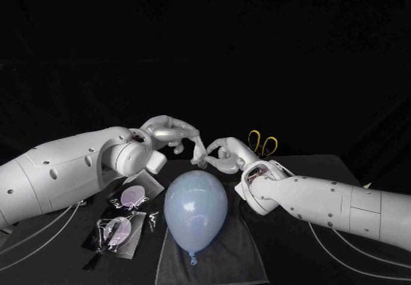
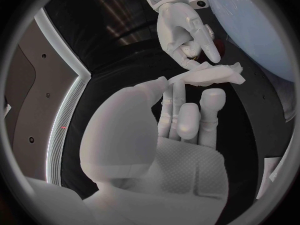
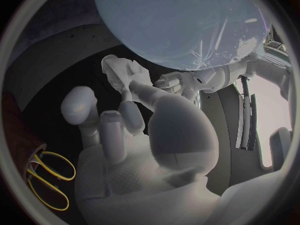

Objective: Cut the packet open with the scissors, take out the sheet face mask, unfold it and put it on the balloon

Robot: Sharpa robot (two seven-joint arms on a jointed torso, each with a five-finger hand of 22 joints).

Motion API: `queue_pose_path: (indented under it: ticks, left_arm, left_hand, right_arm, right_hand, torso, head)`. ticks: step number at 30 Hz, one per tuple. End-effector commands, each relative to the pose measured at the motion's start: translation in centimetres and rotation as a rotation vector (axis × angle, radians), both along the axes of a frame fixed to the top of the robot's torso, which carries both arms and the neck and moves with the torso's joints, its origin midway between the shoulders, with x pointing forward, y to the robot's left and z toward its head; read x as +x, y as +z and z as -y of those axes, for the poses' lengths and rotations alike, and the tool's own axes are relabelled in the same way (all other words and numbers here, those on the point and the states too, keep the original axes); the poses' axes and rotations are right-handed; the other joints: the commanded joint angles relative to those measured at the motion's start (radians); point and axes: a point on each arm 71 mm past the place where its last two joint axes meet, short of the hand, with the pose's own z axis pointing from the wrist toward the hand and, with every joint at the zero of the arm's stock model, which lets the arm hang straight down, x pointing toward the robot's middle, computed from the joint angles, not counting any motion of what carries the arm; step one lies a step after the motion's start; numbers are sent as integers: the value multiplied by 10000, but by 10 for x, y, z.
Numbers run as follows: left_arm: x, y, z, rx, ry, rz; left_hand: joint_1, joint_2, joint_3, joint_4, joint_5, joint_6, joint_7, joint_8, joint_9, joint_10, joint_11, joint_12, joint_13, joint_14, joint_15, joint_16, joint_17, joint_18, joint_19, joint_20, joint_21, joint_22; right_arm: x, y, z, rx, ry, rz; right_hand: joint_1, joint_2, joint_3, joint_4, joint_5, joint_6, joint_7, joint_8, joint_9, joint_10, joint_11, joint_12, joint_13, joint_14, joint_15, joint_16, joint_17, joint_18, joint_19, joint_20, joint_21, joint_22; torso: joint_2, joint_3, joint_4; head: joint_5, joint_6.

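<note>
A pale blue balloon (image 1: 196,208) lies lengthwise on a dark cloth (image 1: 223,255) in the middle of the table. Just beyond its far end my left hand (image 1: 174,133) and right hand (image 1: 219,154) meet fingertip to fingertip. Between them is a small folded white sheet mask (image 2: 214,74), still bunched up. My left hand (image 2: 181,115) pinches one end of it, and my right hand (image 2: 182,32) holds the other. The right wrist view shows the mask (image 3: 124,71) pinched by my right hand (image 3: 134,125), with the balloon (image 3: 178,22) close behind.
Yellow-handled scissors (image 1: 263,143) lie at the back of the table, behind my right hand. Two clear packets (image 1: 130,196) (image 1: 114,232) lie left of the balloon, under my left arm. The cloth reaches the table's near edge.
</note>
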Motion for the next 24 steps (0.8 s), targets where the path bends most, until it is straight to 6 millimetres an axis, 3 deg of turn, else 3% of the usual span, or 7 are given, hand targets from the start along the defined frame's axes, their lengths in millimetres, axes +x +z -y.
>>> queue_pose_path:
  ticks: [1,7,15,24]
  left_arm:
    - [0,2,2,-112,-164,71]
    - [0,2,1,-91,-146,75]
    - [0,2,2,-79,-166,61]
    - [-1,2,3,-71,-239,24]
  left_hand:
    - [106,-28,65,16,34,64,1,33,325,72,-12,-46,-14,37,-22,10,6,-9,35,-31,-4,-4]
    - [106,-28,65,16,34,64,1,33,325,72,-12,-46,-14,37,-22,10,6,-9,35,-31,-4,-4]
    - [106,-28,65,16,34,64,1,33,325,72,-12,-46,-14,37,-22,10,6,-9,35,-31,-4,-4]
    - [110,-33,77,13,34,61,5,33,338,74,-9,-50,-16,42,-21,7,13,-13,51,-32,9,18]
  right_arm:
    - [-3,0,-3,18,514,-106]
    - [-5,0,-5,15,768,-218]
    - [-4,-1,-9,43,773,-264]
    - [0,0,-11,448,442,-103]
  right_hand:
    - [-28,-209,-309,19,-7,-170,108,-272,-140,-194,92,-82,-98,608,120,-58,1251,111,-125,66,-222,1016]
    - [3,-342,-664,36,16,-266,197,-546,-283,-470,183,-207,-269,543,211,-93,1149,167,-261,176,-535,938]
    - [-47,-400,-947,117,-5,-268,223,-664,-345,-530,218,-188,-287,526,250,-85,1149,183,-290,232,-598,925]
    - [69,34,-1097,340,-11,160,115,-599,-350,-285,126,46,-116,598,187,5,1331,154,-127,214,-297,1008]
  torso:
    - [2,0,-4]
    - [2,3,6]
    - [3,-9,13]
    - [7,-13,17]
  head:
    - [16,2]
    - [17,3]
    - [2,3]
    - [9,-5]
